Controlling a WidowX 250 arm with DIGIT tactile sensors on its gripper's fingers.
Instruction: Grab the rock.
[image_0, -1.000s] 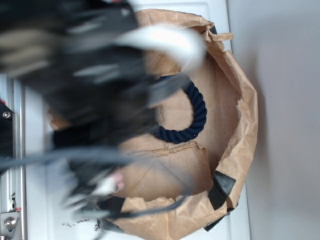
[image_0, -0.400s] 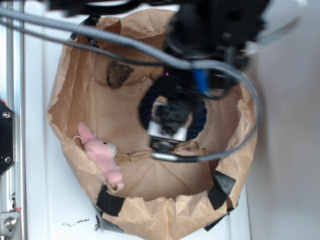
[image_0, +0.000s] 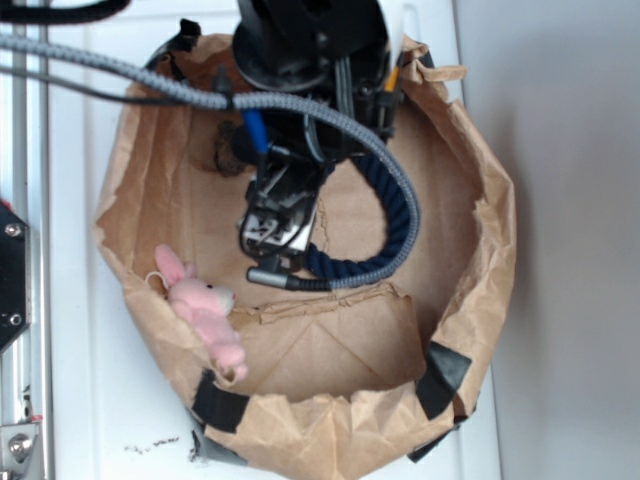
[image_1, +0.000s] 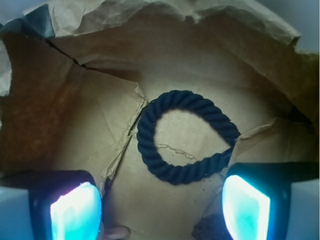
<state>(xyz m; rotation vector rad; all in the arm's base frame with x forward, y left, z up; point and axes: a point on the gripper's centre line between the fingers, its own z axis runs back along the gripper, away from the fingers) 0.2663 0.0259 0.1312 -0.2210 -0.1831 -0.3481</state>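
The rock (image_0: 226, 152) is a rough grey-brown stone lying at the upper left inside the brown paper bag (image_0: 485, 250), partly hidden by my arm and its blue cable. In the wrist view only a dark rough corner of the rock (image_1: 207, 231) shows at the bottom edge, just inside the right finger. My gripper (image_0: 272, 235) hangs open over the bag's floor, below and to the right of the rock, touching nothing. Between its two glowing fingers (image_1: 75, 212) there is only bare paper, and my gripper (image_1: 160, 212) holds nothing.
A dark blue rope ring (image_0: 396, 225) lies right of the gripper and ahead of it in the wrist view as the rope ring (image_1: 182, 135). A pink plush bunny (image_0: 205, 312) leans on the bag's lower left wall. Crumpled paper walls (image_1: 150, 20) surround the floor.
The arm has swung left from over the rope ring toward the rock, and it now covers part of the rock. The objects have not moved.
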